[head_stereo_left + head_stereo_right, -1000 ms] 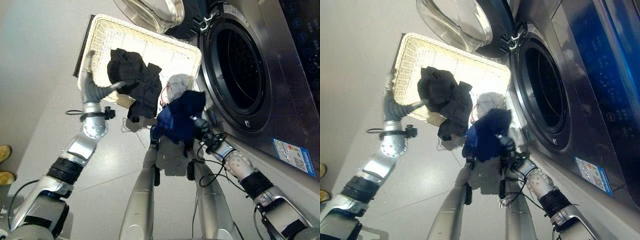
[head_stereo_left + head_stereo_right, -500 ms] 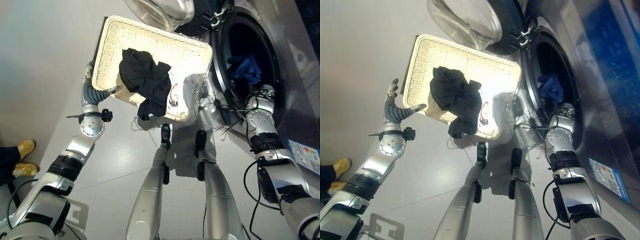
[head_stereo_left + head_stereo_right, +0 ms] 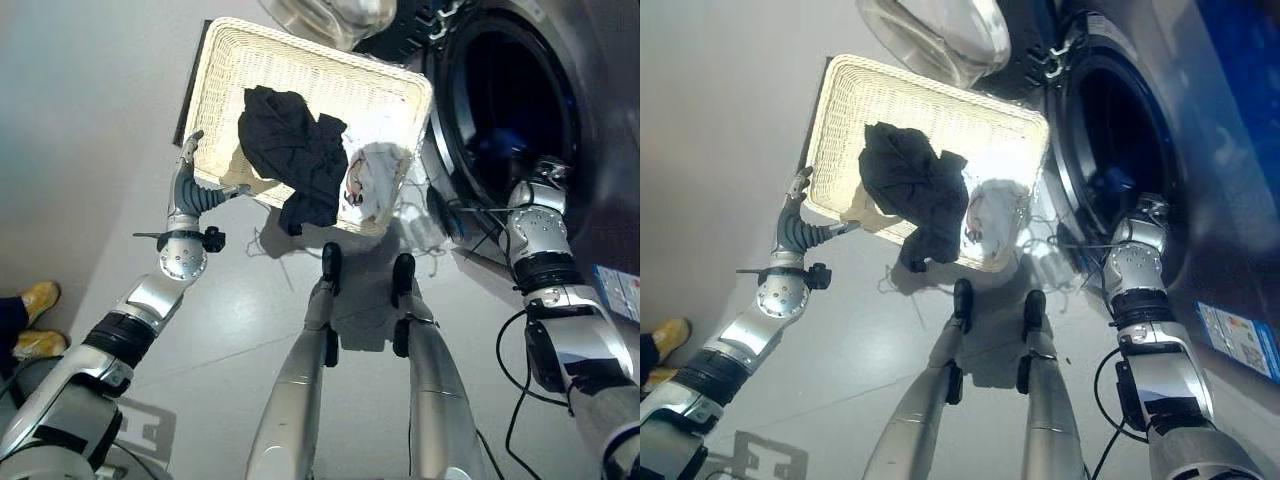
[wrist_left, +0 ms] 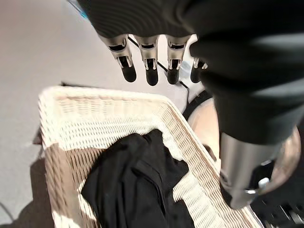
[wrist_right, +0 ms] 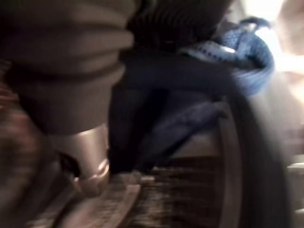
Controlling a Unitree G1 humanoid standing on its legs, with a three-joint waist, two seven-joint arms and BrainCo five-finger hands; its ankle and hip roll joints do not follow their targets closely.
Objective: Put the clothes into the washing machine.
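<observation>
Since a second ago the blue garment (image 3: 497, 150) has gone from hanging outside at the right hand to lying inside the drum, and the right arm has swung over to the door opening; half a second ago the cloth sat higher in the opening, now lower and deeper. The left hand has drawn closer to the basket's edge.

The blue garment lies in the washing machine (image 3: 505, 100) drum, at about 6 o'clock of the opening in the left eye view. In the right wrist view it bunches just past the right hand (image 3: 540, 180), and I cannot tell whether the fingers have let go of it or still pinch it. The black garment (image 3: 293, 150) is heaped in the wicker basket (image 3: 300, 70) with one end draped over the near rim at 6 o'clock; a white garment (image 3: 375, 175) sits beside it at 3 o'clock, toward the machine. The left hand (image 3: 190, 185) hovers at the basket's 9 o'clock rim, fingers straight and spread wide, holding nothing.

The risks, as I judge them: if the right hand withdraws with cloth still snagged on a finger, the blue garment could be dragged back over the door sill. The black garment's overhanging end could slide to the floor (image 3: 90, 120) if the left hand nudges the basket or grips only part of the heap.
</observation>
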